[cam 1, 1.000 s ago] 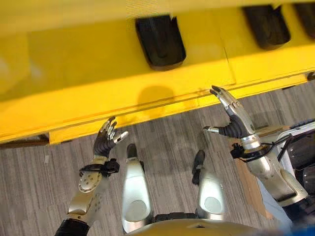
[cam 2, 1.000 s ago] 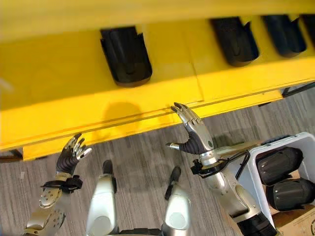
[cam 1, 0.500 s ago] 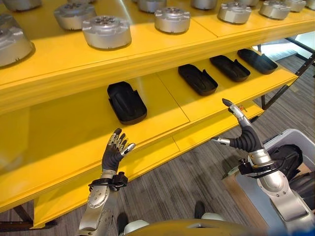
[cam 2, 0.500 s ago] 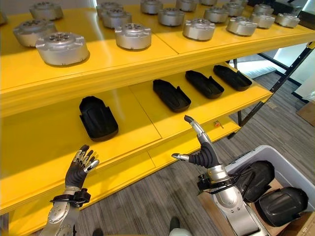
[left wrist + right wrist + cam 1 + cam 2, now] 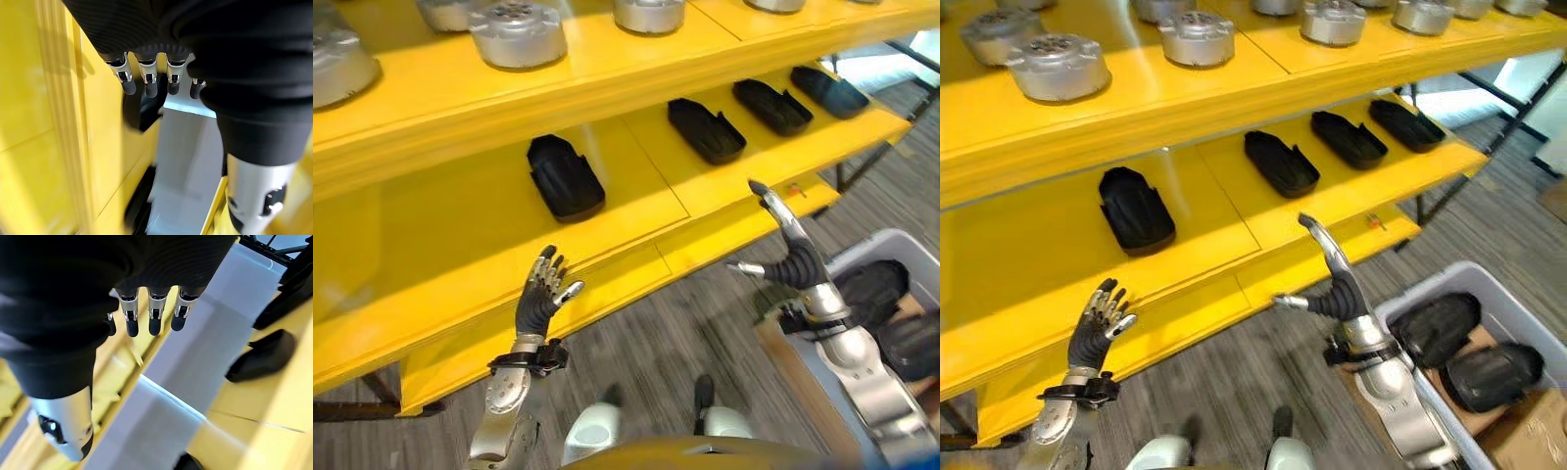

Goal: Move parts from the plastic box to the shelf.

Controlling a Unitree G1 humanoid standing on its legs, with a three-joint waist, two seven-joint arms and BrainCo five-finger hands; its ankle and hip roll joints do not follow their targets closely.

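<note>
Holding both robot hands up w/ nothing in them: my left robot hand point(image 5: 541, 296) and right robot hand point(image 5: 1332, 284) have fingers spread out in front of the yellow shelf point(image 5: 636, 230). Four black parts point(image 5: 1136, 210) sit in a row on it, spaced apart so each has room. More parts point(image 5: 1438, 328) wait in the plastic box point(image 5: 1518, 311) by my right arm, so I think grabbing one comes next.

The right hand point(image 5: 73, 298) is seen from just behind its dark ribbed cover, with the silver, dark-tipped fingers point(image 5: 154, 316) held straight in a row and the thumb point(image 5: 66, 431) set apart; nothing is held. Past the fingers a yellow shelf point(image 5: 259, 396) is shown, on which a black part point(image 5: 261, 357) is laid. A second dark part point(image 5: 298, 284), perhaps of the same kind, is glimpsed further along.
</note>
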